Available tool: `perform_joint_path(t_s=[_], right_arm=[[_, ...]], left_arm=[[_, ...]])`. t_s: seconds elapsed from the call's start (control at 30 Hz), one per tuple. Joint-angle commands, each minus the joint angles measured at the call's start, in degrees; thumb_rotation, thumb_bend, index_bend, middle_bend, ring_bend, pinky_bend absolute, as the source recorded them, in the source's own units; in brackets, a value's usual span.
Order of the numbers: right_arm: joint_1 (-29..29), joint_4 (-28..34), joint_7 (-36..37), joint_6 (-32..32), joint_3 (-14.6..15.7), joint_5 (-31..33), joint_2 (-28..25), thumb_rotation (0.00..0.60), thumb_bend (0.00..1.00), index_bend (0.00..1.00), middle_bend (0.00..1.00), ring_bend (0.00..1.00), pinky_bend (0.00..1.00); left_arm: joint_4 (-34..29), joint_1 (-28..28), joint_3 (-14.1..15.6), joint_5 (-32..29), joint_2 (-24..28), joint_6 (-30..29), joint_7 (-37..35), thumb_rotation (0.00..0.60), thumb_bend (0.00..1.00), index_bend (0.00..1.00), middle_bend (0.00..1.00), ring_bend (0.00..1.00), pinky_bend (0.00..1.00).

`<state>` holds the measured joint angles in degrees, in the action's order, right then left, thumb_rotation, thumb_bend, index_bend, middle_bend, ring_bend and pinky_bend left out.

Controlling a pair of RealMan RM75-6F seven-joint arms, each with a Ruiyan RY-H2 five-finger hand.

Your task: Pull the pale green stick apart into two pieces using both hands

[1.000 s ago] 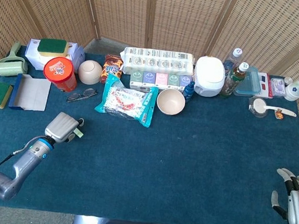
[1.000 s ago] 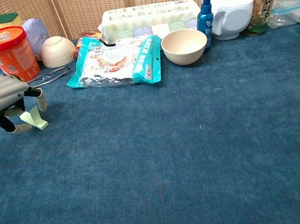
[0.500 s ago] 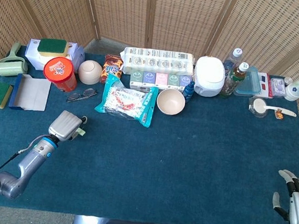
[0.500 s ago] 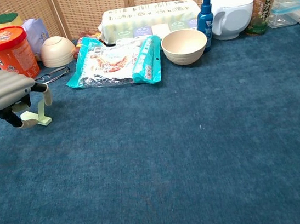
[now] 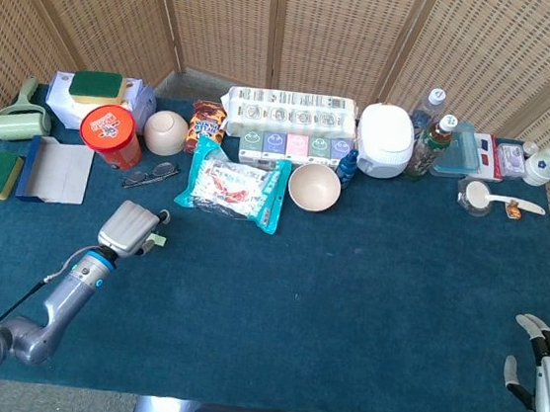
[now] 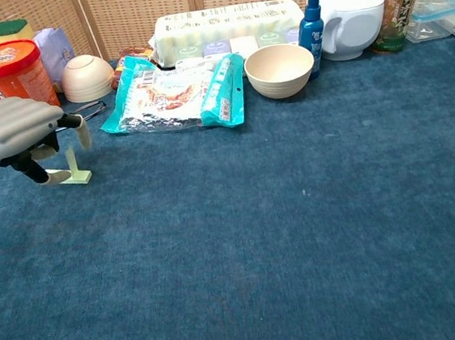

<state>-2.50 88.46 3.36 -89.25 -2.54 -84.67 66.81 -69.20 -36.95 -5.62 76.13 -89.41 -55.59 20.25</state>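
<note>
- Head view: the left arm reaches in from the near left corner, slanting up and to the right across the dark blue cloth-covered table (image 5: 364, 296)
- Its grey left hand (image 5: 131, 228) sits back-up at the end of that arm, just near of the folded spectacles (image 5: 151, 174) and the round red tub (image 5: 110, 136)
- The small pale green stick (image 5: 156, 241) pokes out at the right side of the left hand, touching the fingers; the hand does not hold it
- The right hand (image 5: 543, 364) shows at the near right corner, over the table, its pale fingers spread and holding nothing, well apart from the stick
- On the far side of the table lie a teal snack packet (image 5: 232, 187) and a cream bowl (image 5: 314, 187), with a white rice cooker (image 5: 385, 140) further right
- Chest view: the left hand (image 6: 14, 131) enters from the left edge, its back turned upward and the fingers curled down beneath it
- The pale green stick (image 6: 74, 167) stands upright under the fingertips, its flat foot resting on the cloth, with the dark thumb side to its left; the fingers do not pinch its upper part
- The stick is at the left of the table, near of the red tub (image 6: 12, 73) and left of the teal packet (image 6: 175, 90)
- The right hand does not show here
</note>
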Motion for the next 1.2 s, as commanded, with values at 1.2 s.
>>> perform_joint_path(t_s=[1.2], right_arm=[[0.2,1.0,-1.4,0.6,-0.5,0.4,0.0,0.6,0.52,0.2,0.23,0.29,0.17]], left_arm=[[4.4,-1.1,1.6,-2.0,1.4,5.5,-2.9,0.6,0.27,0.42,0.95,0.92,0.9]])
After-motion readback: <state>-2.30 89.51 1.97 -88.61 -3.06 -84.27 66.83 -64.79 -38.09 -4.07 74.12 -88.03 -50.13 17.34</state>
